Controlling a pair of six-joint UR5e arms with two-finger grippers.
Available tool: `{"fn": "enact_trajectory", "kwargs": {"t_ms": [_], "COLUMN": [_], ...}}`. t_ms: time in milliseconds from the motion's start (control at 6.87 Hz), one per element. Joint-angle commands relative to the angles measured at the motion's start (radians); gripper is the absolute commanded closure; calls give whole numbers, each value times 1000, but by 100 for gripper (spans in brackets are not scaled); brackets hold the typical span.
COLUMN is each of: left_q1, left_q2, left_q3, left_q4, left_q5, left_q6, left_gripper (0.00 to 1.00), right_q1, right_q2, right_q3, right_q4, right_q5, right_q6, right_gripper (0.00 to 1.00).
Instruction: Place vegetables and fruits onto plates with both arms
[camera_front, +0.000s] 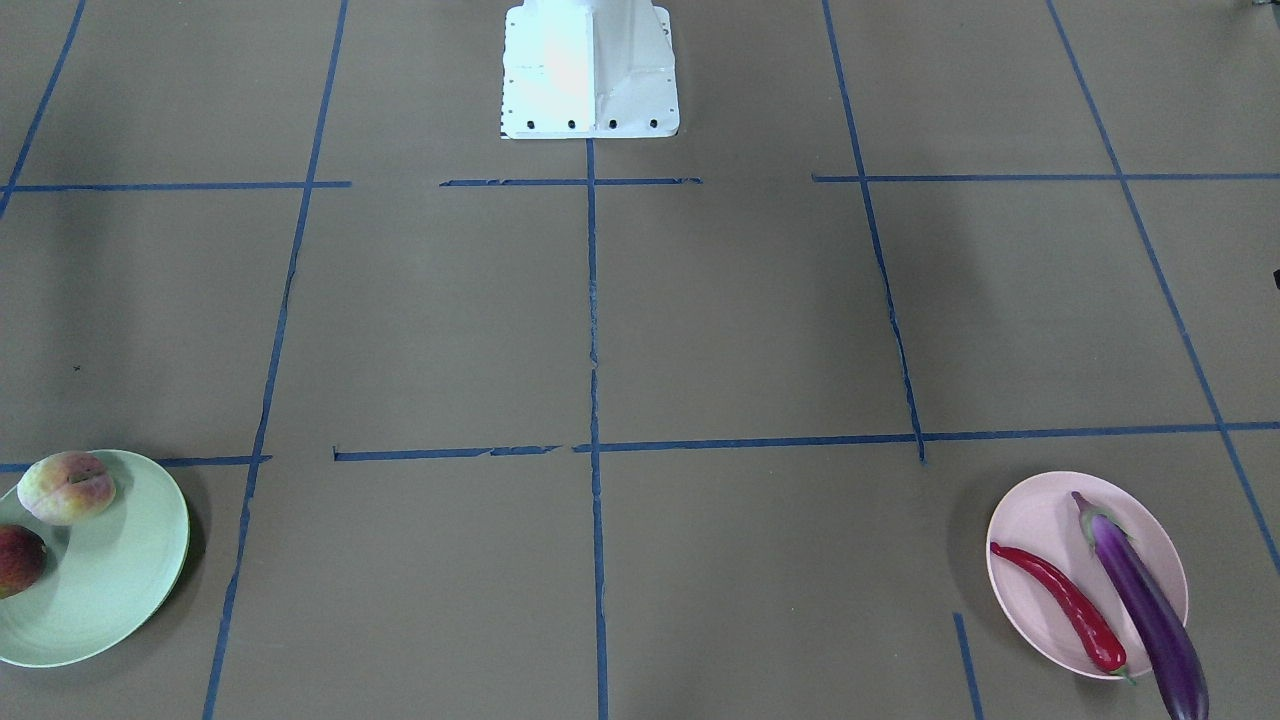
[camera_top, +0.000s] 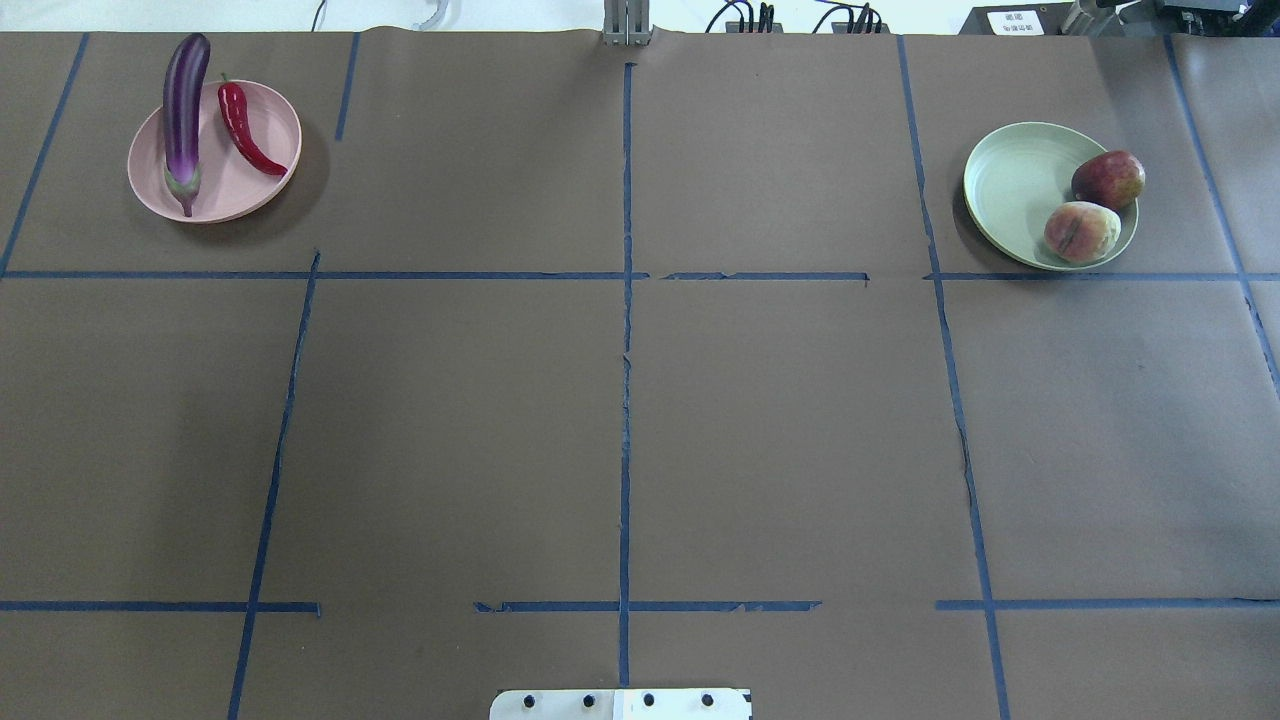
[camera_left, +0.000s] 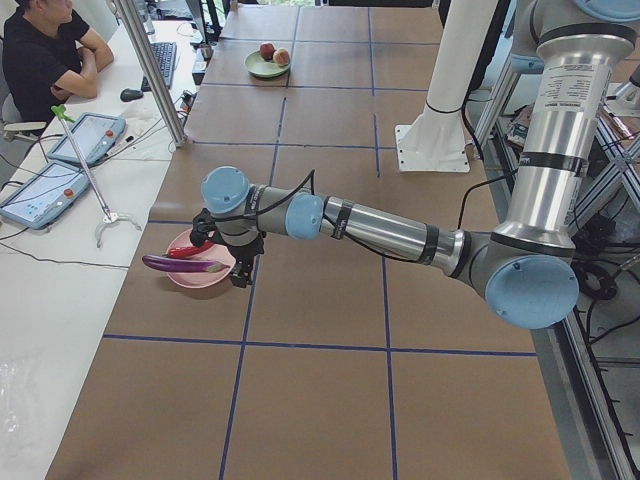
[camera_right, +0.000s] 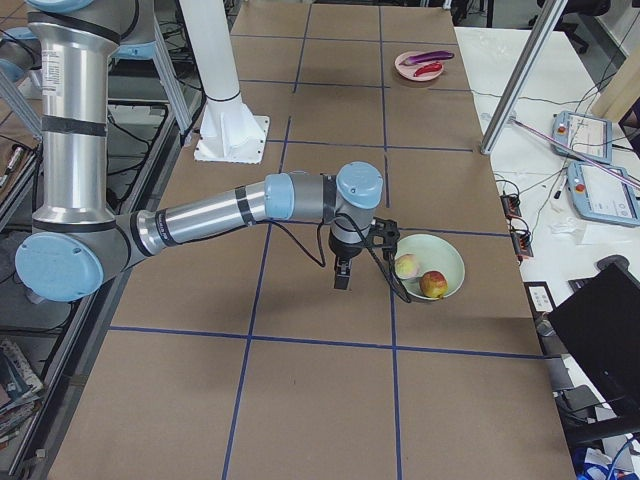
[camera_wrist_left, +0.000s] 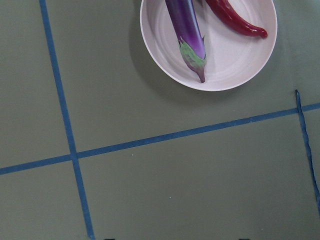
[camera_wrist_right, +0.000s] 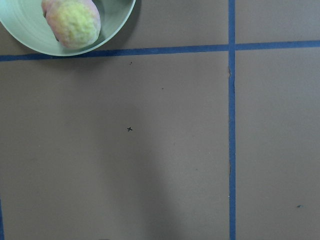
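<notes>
Eggplant (camera_top: 185, 110), chili (camera_top: 243, 125) on pink plate (camera_top: 240, 190), ten o'clock; apple (camera_top: 1108, 179), peach (camera_top: 1081, 231) on green plate (camera_top: 1010, 185), two. Looks done, retract next. Left gripper (camera_left: 238, 268), right gripper (camera_right: 343, 272): jaws open.

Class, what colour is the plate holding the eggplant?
Pale pink plate, clearest in the left wrist view.

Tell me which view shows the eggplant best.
Overhead exterior: the whole eggplant shows, cap on the pink plate, far end overhanging its rim. Front-facing shows it at the frame's bottom edge; left wrist crops it; the side views show it small.
</notes>
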Motion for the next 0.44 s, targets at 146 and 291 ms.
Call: {"fn": "enact_trajectory", "kwargs": {"t_ms": [146, 291], "left_q1": [-11, -11], "left_q2": [72, 83], "left_q3": [-27, -45], "left_q4": [-2, 0], "left_q5": [14, 14], "left_q6": [32, 32], "left_gripper": [0, 0], "right_q1": [-12, -15], "right_q2": [-23, -26], "right_q3": [0, 0], "right_q4": [11, 13], "right_q5": [3, 3], "right_q6": [0, -2], "right_gripper": [0, 0]}}
